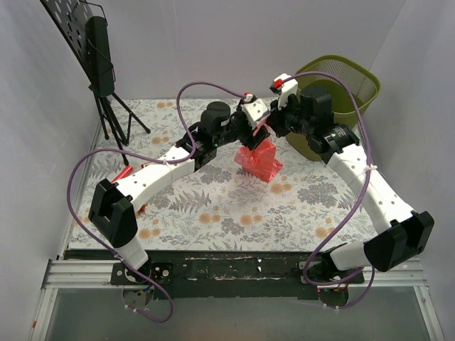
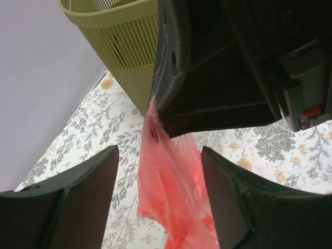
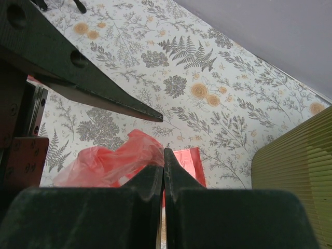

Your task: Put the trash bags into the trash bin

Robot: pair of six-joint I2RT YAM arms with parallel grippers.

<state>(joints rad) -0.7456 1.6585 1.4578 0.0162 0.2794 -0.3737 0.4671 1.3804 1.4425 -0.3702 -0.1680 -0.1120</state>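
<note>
Two robot arms meet over the middle of a flower-patterned table (image 1: pixel 234 213) in the overhead view. The right gripper (image 3: pixel 165 153) has its fingers pressed together on the top edge of a crinkly, see-through red bag (image 1: pixel 259 160). The bag hangs from it at the centre of the frame; whether its lower end rests on the tabletop cannot be told. The left gripper (image 2: pixel 158 155) stands with its jaws apart, one finger on either side of the hanging bag, and whether either touches the plastic is unclear. The olive-green mesh bin (image 1: pixel 340 59) sits in the upper right of the overhead frame, just behind the right arm, with the bag outside it and near its wall. A black music stand (image 1: pixel 99 50) fills the upper left corner.
</note>
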